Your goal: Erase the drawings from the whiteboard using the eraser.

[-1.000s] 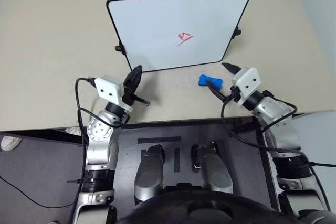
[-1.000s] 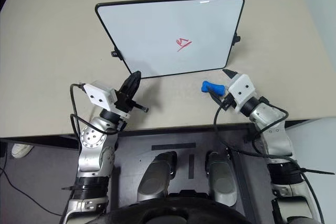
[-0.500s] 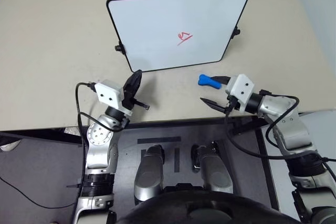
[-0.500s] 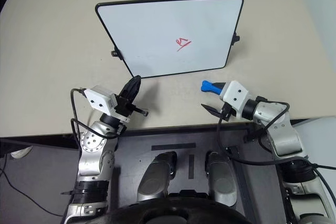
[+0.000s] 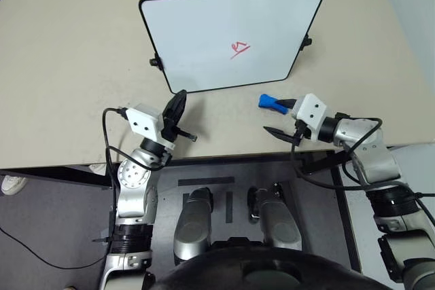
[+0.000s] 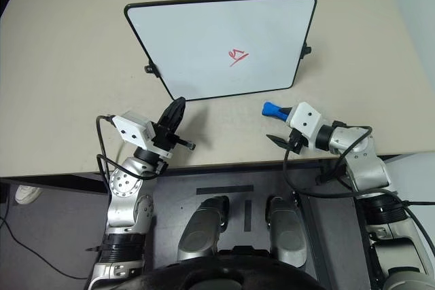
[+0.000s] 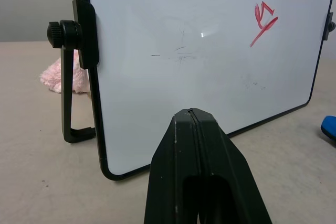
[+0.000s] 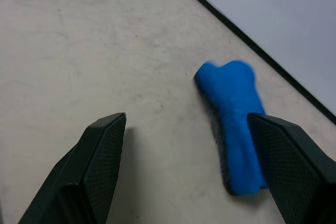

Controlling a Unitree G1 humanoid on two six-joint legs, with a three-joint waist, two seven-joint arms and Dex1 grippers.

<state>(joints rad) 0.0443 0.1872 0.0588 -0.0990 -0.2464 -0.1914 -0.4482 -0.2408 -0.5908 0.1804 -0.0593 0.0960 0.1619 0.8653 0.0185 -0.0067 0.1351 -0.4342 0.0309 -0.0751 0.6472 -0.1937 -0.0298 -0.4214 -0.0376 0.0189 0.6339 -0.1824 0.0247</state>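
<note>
Our right gripper (image 5: pixel 282 117) has its two black fingers spread wide, holding nothing, low over the beige table (image 5: pixel 68 66). One fingertip sits just beside the blue eraser (image 5: pixel 270 102), which lies flat on the table near the whiteboard's (image 5: pixel 204 39) lower right corner. Our left gripper (image 5: pixel 178 102) is pressed shut and empty, pointing at the board's lower left corner. The red drawings (image 5: pixel 238 49) sit on the board's right half.

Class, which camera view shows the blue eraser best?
The right wrist view: the blue eraser lies close up on the table, its bone shape plain. Both eye views show it small, beside the whiteboard; the left wrist view catches one corner.
</note>
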